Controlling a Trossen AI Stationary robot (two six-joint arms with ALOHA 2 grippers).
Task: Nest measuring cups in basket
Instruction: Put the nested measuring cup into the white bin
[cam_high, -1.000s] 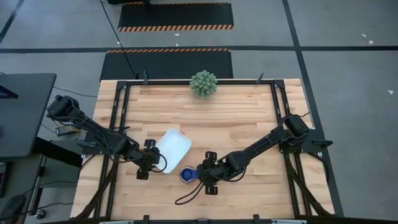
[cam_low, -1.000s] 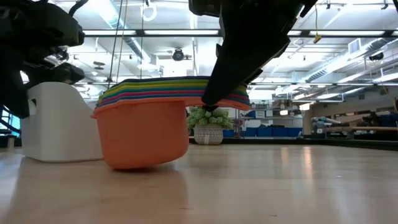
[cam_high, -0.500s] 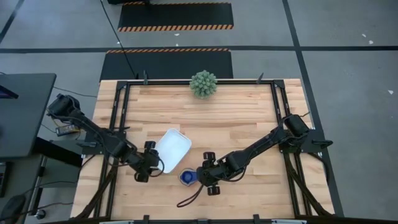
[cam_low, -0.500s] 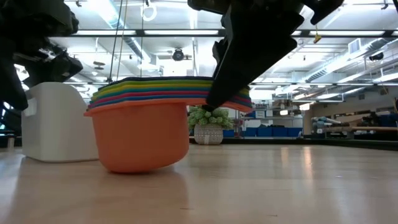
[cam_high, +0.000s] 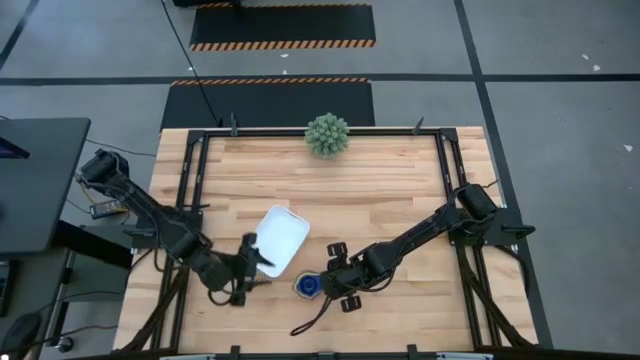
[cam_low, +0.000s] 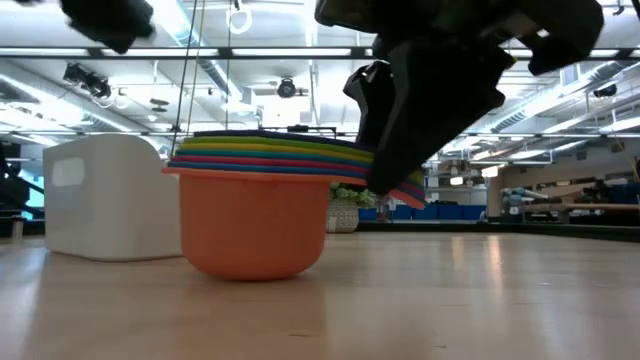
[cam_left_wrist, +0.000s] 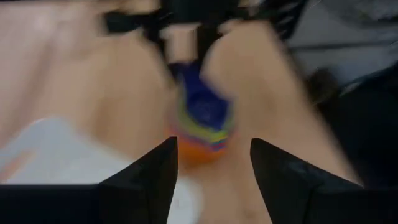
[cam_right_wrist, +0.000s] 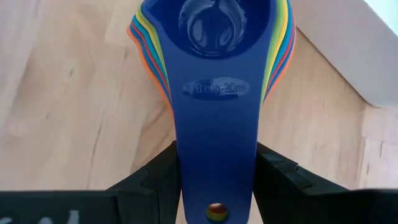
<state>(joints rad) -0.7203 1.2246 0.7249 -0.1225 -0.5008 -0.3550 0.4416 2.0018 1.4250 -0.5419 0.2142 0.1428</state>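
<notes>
Your right gripper (cam_high: 322, 286) is pinching the handles of the measuring cups (cam_high: 307, 287), low down near the front edge of the table (cam_high: 400, 180). In the right wrist view the two dark fingers (cam_right_wrist: 155, 180) press on both sides of the stacked flat handles, with the dark blue cup (cam_right_wrist: 214, 37) on top. The cups (cam_low: 255, 215) sit one inside the other, and the big orange cup (cam_low: 255, 225) is at the bottom, resting on the wood. The colored rims make a neat pile above it.

The cups are not in the basket (cam_high: 279, 238). The white basket sits on the table just beside the stack, a bit farther back and to the left. In the low view you see the basket (cam_low: 110, 195) behind the orange cup.

Your left gripper (cam_high: 243, 272) is at the front left of the basket, close to its edge. Its fingers (cam_left_wrist: 140, 180) are spread apart and hold nothing. They point toward the stack of cups (cam_left_wrist: 202, 121).

A green spiky ball plant (cam_high: 327, 135) stands at the far edge of the table, well apart from everything else
</notes>
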